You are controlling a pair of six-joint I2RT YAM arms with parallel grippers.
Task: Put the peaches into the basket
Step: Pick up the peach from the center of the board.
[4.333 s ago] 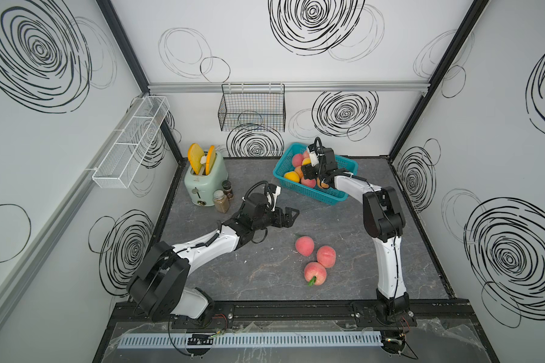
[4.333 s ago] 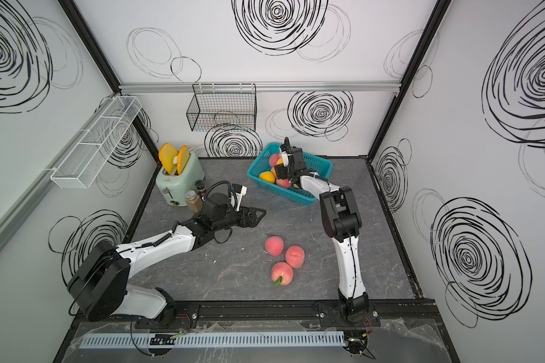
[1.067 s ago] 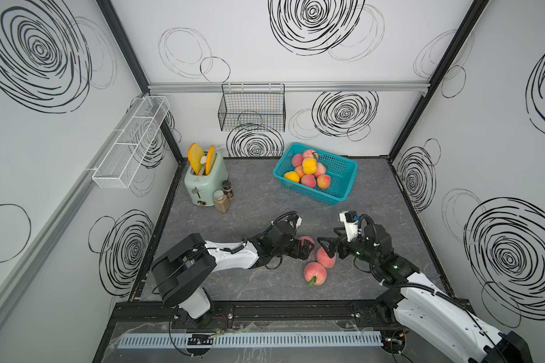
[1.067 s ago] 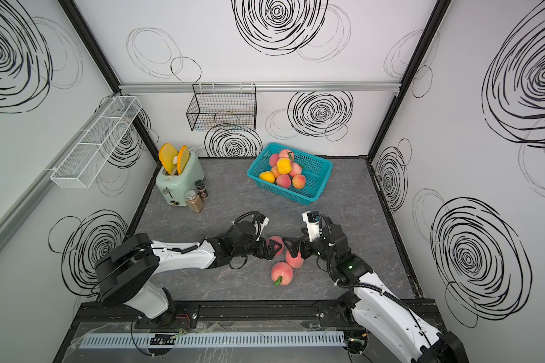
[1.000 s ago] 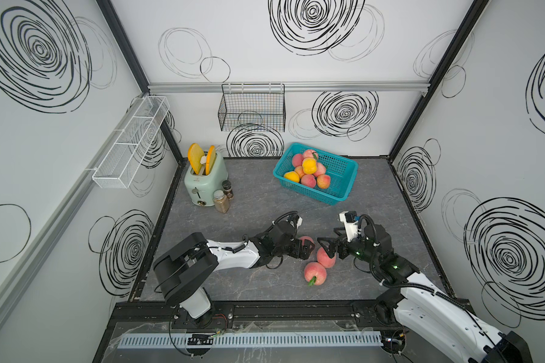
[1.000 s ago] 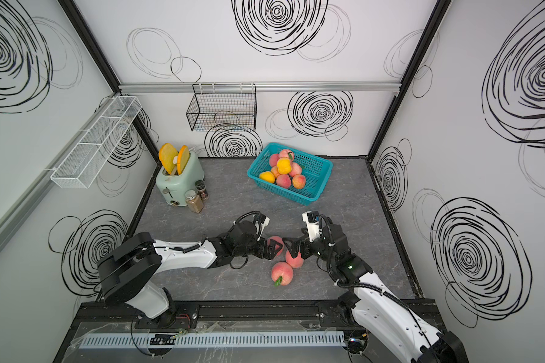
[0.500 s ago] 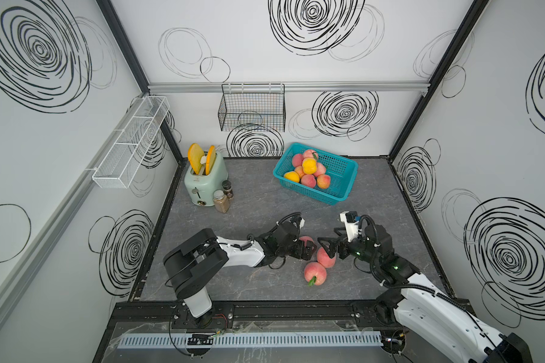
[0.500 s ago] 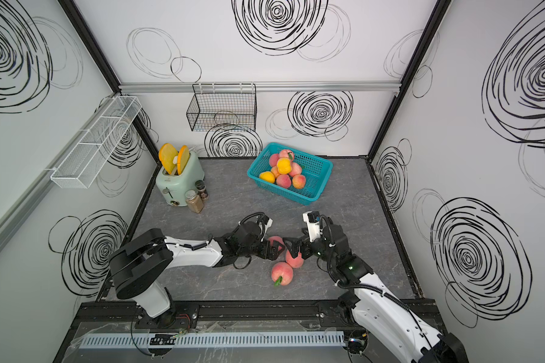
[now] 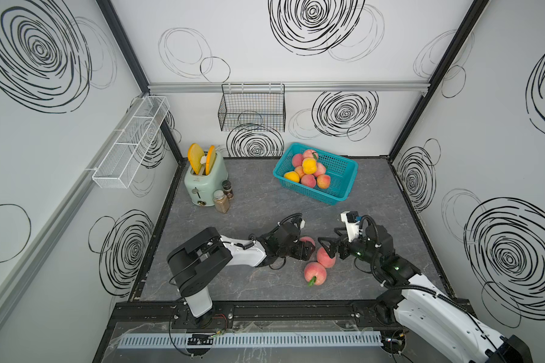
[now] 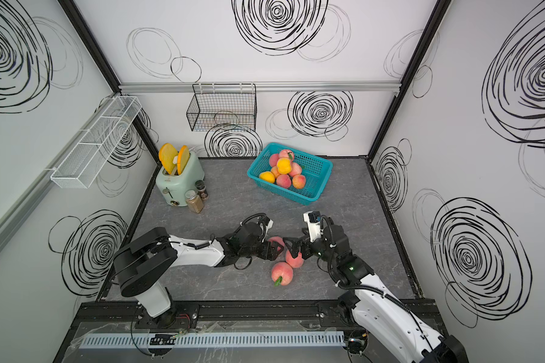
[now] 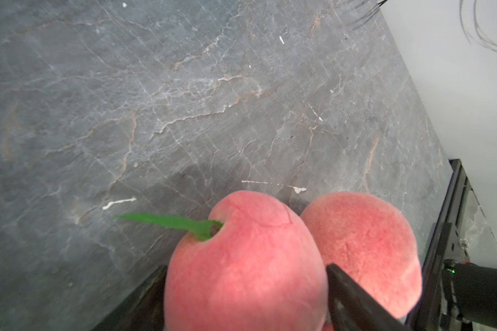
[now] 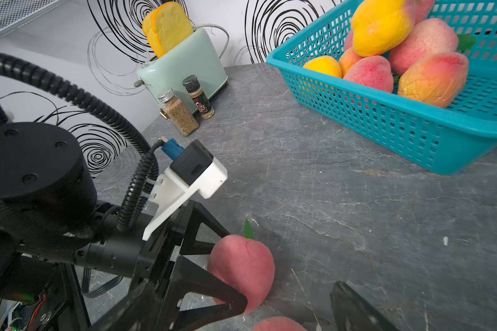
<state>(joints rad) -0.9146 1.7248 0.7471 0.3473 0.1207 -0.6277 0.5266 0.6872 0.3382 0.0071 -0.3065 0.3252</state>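
We saw a pink-red, green-leafed peach (image 11: pixel 241 272), two yellow-orange peaches (image 9: pixel 309 165) among blushed ones in the turquoise grid-holed basket (image 9: pixel 348 182), a mint-green toaster (image 9: pixel 206 180), a grey white-veined tabletop (image 9: pixel 265 204) and white walls (image 9: pixel 265 63) scrawled with black spirals.

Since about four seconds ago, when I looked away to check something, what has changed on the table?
The right gripper left the basket and swung back to the front, now open at the middle peach. The left gripper reached forward and closed on the far peach, still on the table. Both those peaches, the near peach, the basket and the toaster stayed put.
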